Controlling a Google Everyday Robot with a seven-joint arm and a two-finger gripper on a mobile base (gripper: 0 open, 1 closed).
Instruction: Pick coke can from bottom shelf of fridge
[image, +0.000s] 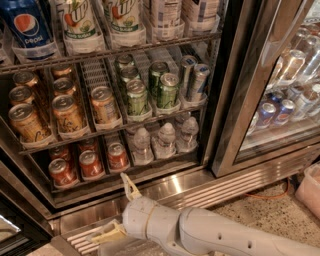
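The cream two-finger gripper (118, 210), spread wide and empty, hangs at six o'clock from the small red coke can (117, 156).

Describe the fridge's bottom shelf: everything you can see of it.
The bottom shelf is the lowest rack of the fridge, dark, with a shiny steel sill below its front. Clear trays on it hold upright red coke cans in lanes at the left and small clear water bottles at the right. The gripper, open and empty, sits below and in front of the shelf, touching no can.
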